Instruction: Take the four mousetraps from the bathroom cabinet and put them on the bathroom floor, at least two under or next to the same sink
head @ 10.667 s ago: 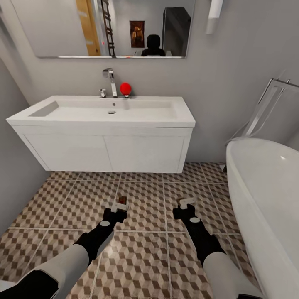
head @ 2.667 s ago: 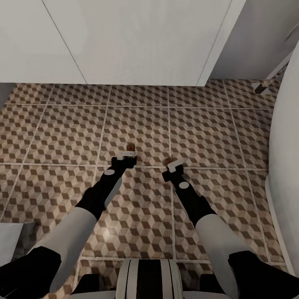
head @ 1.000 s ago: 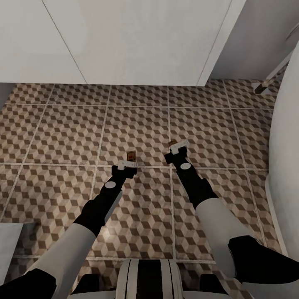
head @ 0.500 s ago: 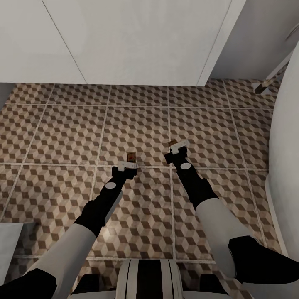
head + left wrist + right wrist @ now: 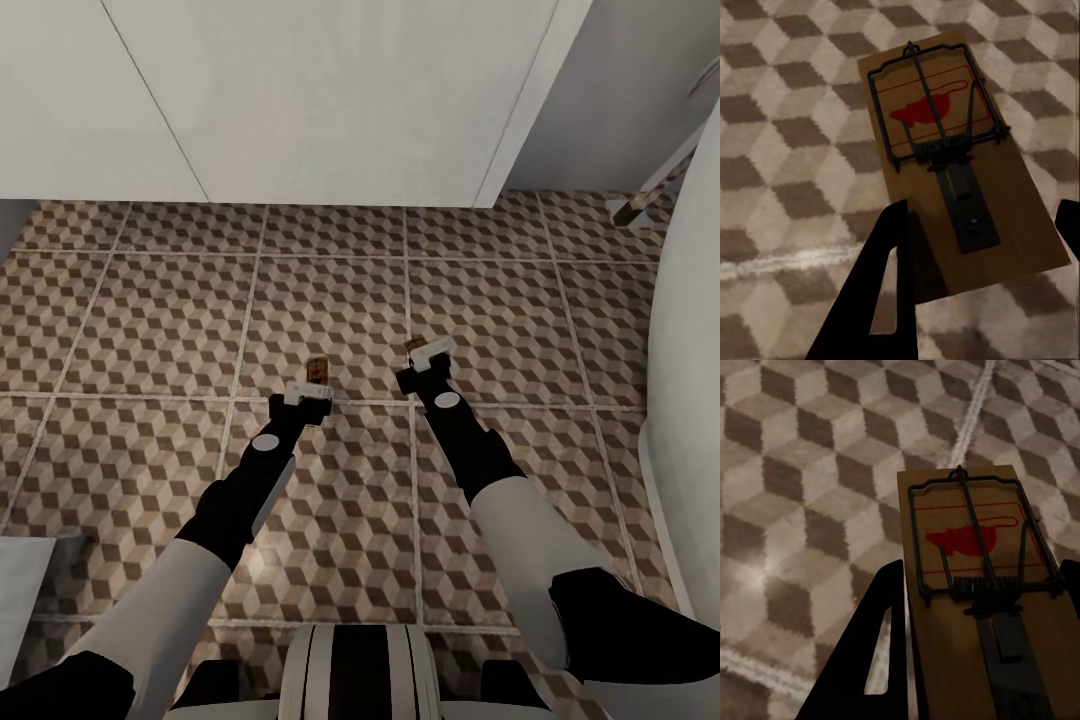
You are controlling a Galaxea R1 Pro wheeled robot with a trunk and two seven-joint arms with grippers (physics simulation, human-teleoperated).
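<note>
1. The left gripper (image 5: 307, 393) hangs low over the bathroom floor (image 5: 150, 330), its jaws apart, with one mousetrap (image 5: 952, 157) held between them above the tiles
2. The right gripper (image 5: 430, 352) is clamped on a second mousetrap (image 5: 979, 585), just before the white vanity (image 5: 300, 100)

Bathroom: tiled floor (image 5: 150, 320), white vanity (image 5: 300, 100), bathtub (image 5: 690, 350)

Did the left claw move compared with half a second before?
Yes. In the head view the left claw moved slightly forward, with the mousetrap held above the bathroom floor.
</note>
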